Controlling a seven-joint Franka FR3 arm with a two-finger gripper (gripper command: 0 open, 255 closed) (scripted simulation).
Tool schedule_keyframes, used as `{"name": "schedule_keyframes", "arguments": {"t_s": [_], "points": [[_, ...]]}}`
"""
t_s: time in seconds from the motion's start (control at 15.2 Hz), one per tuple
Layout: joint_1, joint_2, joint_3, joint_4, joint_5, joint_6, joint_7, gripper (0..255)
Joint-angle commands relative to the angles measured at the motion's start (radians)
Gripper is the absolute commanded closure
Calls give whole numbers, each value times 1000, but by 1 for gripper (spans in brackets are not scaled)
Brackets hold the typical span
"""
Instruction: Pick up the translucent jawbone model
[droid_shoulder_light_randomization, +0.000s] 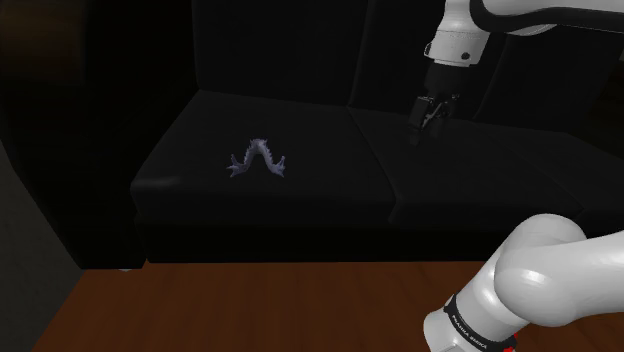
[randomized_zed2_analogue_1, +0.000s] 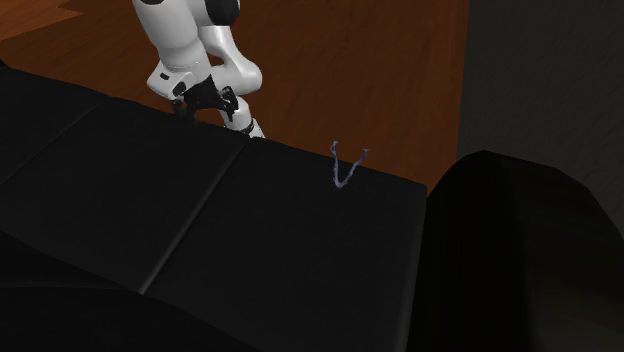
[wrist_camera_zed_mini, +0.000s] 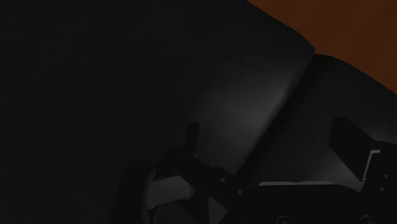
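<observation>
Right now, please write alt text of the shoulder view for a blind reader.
A small, pale bluish, arch-shaped jawbone model lies on a black sofa's seat cushion at the shoulder view's left. The white arm's black pincer hangs over the neighbouring cushion, apart from the model.

Pretty dim scene overall. Big black sofa (droid_shoulder_light_randomization: 300, 130) with three seat cushions, two seams (randomized_zed2_analogue_1: 195, 225) running between them, a dark backrest (droid_shoulder_light_randomization: 270, 50) behind and a chunky rounded armrest (randomized_zed2_analogue_1: 520, 260) at one end. It sits on a reddish-brown wood floor (droid_shoulder_light_randomization: 250, 305), with a plain grey wall (randomized_zed2_analogue_1: 545, 70) off to the side.
</observation>
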Motion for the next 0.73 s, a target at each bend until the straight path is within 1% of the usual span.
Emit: {"name": "schedule_keyframes", "arguments": {"t_s": [0.0,0.33,0.66], "points": [[0,0,0,0,0,0,0,0],[38,73,81,19,90,67,108,0],[72,168,158,66,163,137,209,0]]}}
